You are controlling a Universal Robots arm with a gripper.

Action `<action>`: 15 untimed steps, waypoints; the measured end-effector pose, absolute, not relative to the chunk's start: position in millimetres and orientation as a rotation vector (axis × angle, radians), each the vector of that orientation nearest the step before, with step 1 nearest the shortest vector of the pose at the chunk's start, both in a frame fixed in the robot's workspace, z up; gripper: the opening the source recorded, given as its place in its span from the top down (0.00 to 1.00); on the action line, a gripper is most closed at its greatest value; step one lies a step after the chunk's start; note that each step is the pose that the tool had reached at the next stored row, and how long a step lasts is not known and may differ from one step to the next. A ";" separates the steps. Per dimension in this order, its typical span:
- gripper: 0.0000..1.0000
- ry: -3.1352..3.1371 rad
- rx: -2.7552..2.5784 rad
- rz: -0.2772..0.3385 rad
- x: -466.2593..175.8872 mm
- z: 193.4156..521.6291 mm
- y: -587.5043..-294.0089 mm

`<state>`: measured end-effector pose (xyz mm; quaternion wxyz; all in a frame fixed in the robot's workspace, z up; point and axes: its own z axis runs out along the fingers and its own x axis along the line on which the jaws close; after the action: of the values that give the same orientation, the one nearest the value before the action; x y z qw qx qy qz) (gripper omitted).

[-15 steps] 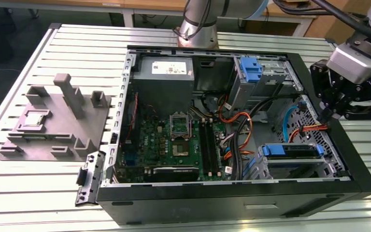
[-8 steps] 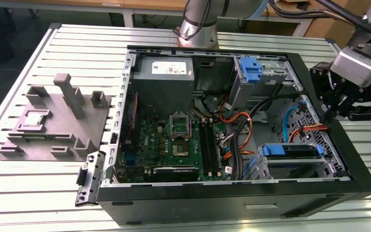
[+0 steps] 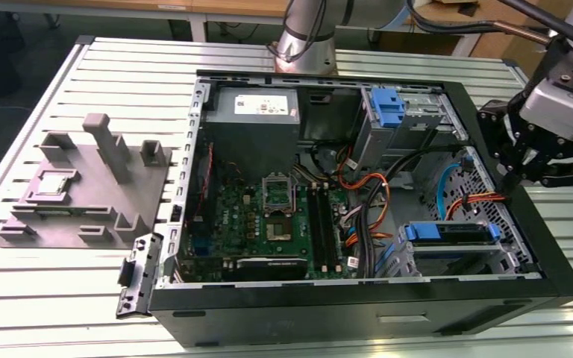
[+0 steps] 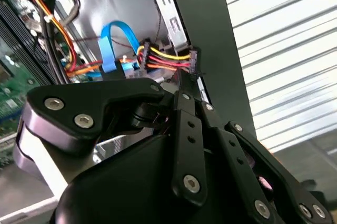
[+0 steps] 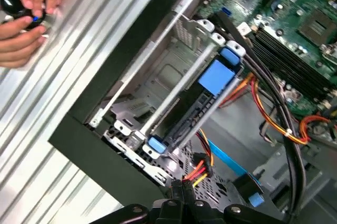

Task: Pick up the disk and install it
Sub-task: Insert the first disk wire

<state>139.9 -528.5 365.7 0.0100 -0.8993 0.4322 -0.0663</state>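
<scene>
While arm reaches over case (image 3: 555, 276) edge, tool (image 3: 506, 175) fingers together, gripping a power cable.

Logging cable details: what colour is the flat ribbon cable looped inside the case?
Light blue; the flat ribbon cable shows best in the second wrist view.

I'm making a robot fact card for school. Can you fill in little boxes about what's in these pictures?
Place: open computer case on a slatted metal table
Robot part: gripper at the case's edge on the exterior view's right
Nearest to gripper: red, yellow and orange cables
Disk: blue-framed, sitting in the drive cage, also in the first wrist view
Inside case: green motherboard
On table: grey holder block
Person: hands holding something small
</scene>
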 end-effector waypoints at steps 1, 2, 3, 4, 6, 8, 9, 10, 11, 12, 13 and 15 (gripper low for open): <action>0.88 1.344 -2.818 -0.216 139.9 365.5 -528.5; 0.88 1.337 -2.827 -0.223 139.9 365.2 -528.5; 0.88 1.323 -2.836 -0.227 139.9 364.9 -528.5; 0.88 1.304 -2.845 -0.230 139.9 364.7 -528.5; 0.88 1.261 -2.864 -0.235 139.9 364.4 -528.5; 0.88 1.217 -2.880 -0.239 139.9 363.8 -528.5; 0.88 1.194 -2.888 -0.241 139.9 363.4 -528.4; 0.88 1.171 -2.896 -0.242 139.9 363.1 -528.4; 0.88 1.149 -2.904 -0.244 139.9 362.8 -528.5; 0.88 1.128 -2.911 -0.246 139.9 362.3 -528.4; 0.88 1.110 -2.919 -0.249 139.9 361.7 -528.4; 0.88 1.086 -2.931 -0.256 140.0 360.9 -528.4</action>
<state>140.0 -528.4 360.9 0.0029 -0.9346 0.3462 -0.0815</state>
